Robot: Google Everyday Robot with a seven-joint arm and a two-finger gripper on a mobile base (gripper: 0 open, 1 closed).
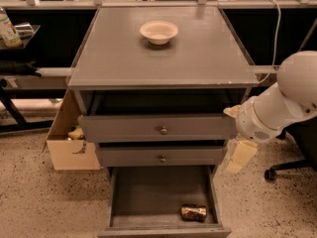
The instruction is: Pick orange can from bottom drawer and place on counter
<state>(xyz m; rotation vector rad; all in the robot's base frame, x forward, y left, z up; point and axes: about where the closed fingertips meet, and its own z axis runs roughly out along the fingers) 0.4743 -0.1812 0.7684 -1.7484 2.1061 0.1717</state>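
Observation:
The orange can (193, 212) lies on its side in the open bottom drawer (148, 192), near the front right corner. The counter (163, 63) is the grey cabinet top above it. My white arm (277, 105) reaches in from the right, beside the cabinet's right edge. The cream-coloured gripper (241, 156) hangs below it at the height of the middle drawer, to the right of the cabinet and well above the can. It holds nothing that I can see.
A cream bowl (159, 31) sits on the counter toward the back. Two shallower knobbed drawers (161, 130) stick out slightly above the bottom one. A cardboard box (69, 143) stands at the cabinet's left. An office chair base (280, 170) is on the right.

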